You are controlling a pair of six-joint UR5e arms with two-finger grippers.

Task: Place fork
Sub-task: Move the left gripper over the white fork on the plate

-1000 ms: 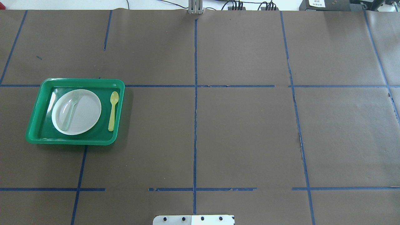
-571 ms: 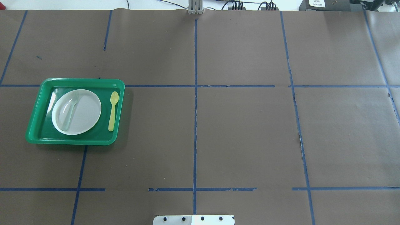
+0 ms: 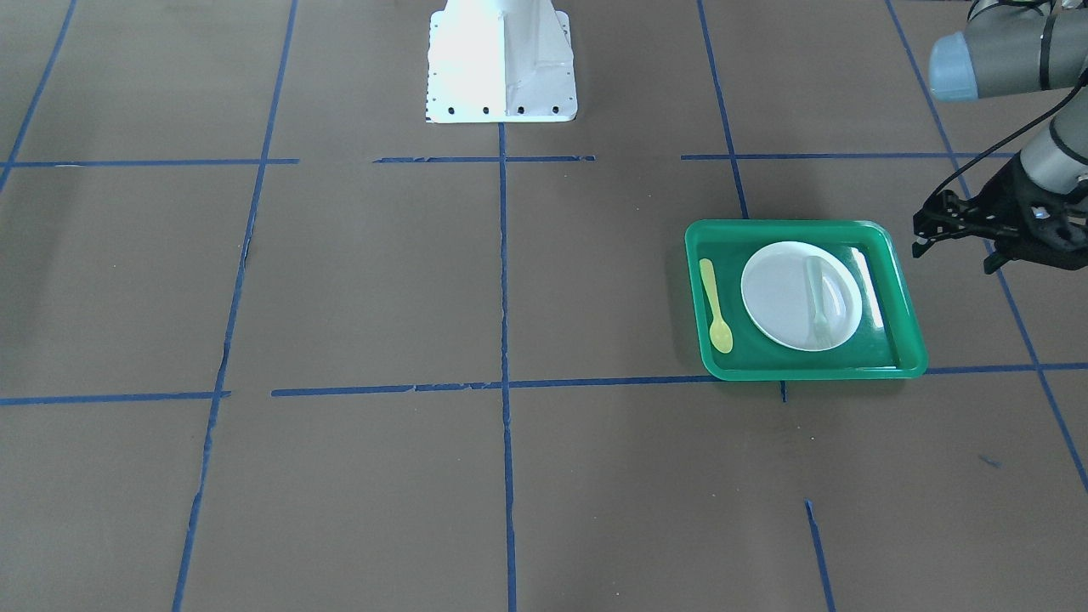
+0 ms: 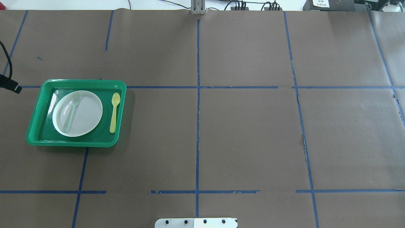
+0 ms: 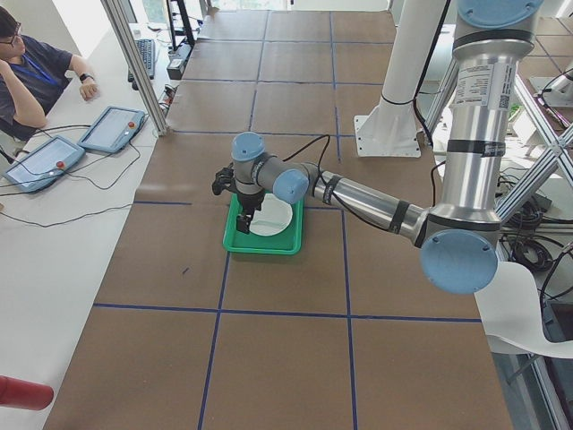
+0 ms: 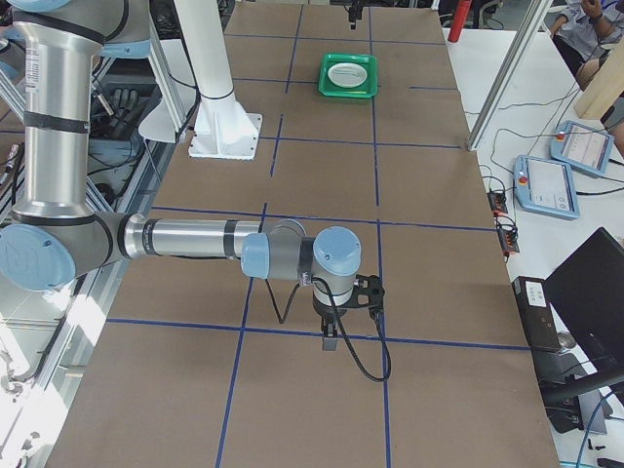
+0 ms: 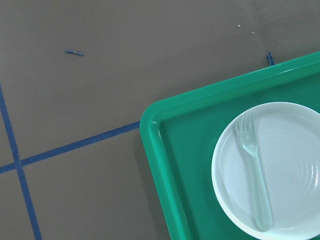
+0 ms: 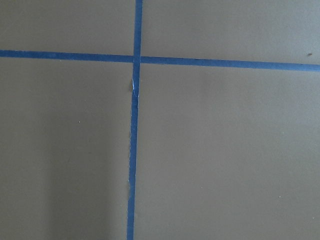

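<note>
The fork (image 4: pixel 71 110) is pale and translucent and lies on the left part of a white plate (image 4: pixel 87 115) inside a green tray (image 4: pixel 79 81). It also shows in the front view (image 3: pixel 818 297) and in the left wrist view (image 7: pixel 255 180), tines toward the tray's far edge. My left gripper (image 3: pixel 954 255) hovers just outside the tray's left side, its fingers apart and empty; only its tip shows overhead (image 4: pixel 12 87). My right gripper (image 6: pixel 330 341) hangs over bare table far to the right; it is open.
A yellow spoon (image 4: pixel 114 112) lies in the tray to the right of the plate. The robot's white base (image 3: pixel 501 68) stands at the table's near middle edge. Blue tape lines cross the brown table cover.
The tip of my left gripper has come into the overhead view at the left edge, beside the tray's far left corner. The fork, plate, spoon and tray have not moved.
</note>
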